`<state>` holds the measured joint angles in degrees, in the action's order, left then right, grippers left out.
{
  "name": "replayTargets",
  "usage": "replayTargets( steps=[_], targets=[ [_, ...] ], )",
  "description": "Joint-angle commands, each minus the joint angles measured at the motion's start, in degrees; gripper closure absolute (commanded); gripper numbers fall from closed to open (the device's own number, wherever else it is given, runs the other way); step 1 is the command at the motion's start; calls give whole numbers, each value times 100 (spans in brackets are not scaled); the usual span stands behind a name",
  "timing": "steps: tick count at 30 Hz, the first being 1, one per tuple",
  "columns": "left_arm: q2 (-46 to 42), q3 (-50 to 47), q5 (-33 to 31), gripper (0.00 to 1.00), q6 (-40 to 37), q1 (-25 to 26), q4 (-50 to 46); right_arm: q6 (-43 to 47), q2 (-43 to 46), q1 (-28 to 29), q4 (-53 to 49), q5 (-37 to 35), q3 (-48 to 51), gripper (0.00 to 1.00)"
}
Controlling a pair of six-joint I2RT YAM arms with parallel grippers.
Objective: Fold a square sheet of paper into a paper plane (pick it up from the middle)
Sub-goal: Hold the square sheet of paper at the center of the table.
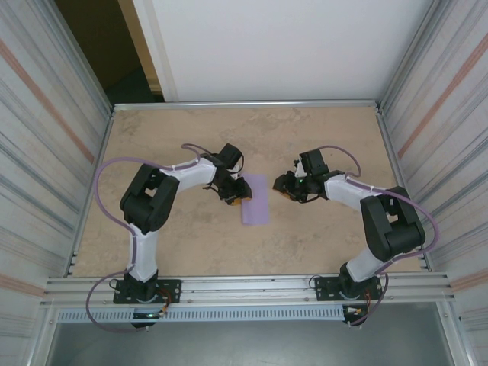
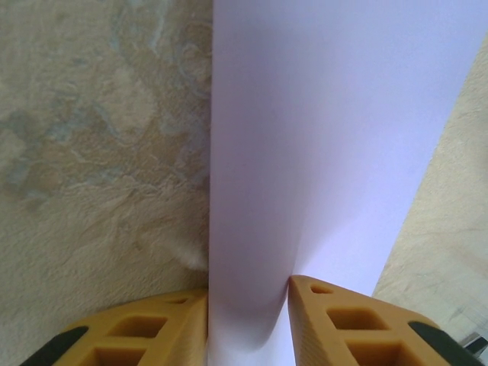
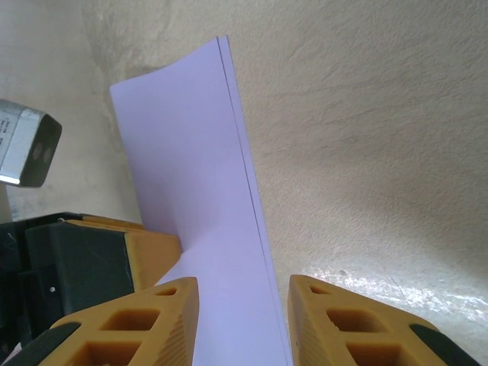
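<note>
**1 fold in, the dart not yet begun**

The paper (image 1: 255,201) lies on the table (image 1: 320,244) between my 2 arms as a narrow rectangle. The right wrist view shows a doubled edge along its long side, so I judge the first halving crease done (nothing pointed about it yet). By my reckoning the nose corners and the wing folds are all left to do.

The left gripper (image 1: 231,191) sits at the paper's left edge, jaws a narrow gap apart. In its wrist view the sheet runs through that gap, but I cannot tell whether it pinches or merely straddles. The right gripper (image 1: 280,186) hovers just beside the right edge, jaws partway apart, holding nothing.

Around the work are ribbed walls (image 1: 46,152) on both sides and a purple cable (image 1: 103,194) looping off each arm, well clear of the paper. The crowding I see is the 2 grippers themselves, facing each other across 1 thin sheet.
</note>
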<state>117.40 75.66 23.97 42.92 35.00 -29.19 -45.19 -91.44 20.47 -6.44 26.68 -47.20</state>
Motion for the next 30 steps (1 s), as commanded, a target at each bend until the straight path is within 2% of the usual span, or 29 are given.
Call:
replayTargets(
  steps=[1, 30],
  targets=[
    [1290, -439, -475, 65, 34, 384, 144, 173, -93, -35, 117, 154, 97, 65],
    [1826, -161, -420, 63, -273, 446, -103, 82, -258, 16, 296, 241, 153, 67]
  ],
)
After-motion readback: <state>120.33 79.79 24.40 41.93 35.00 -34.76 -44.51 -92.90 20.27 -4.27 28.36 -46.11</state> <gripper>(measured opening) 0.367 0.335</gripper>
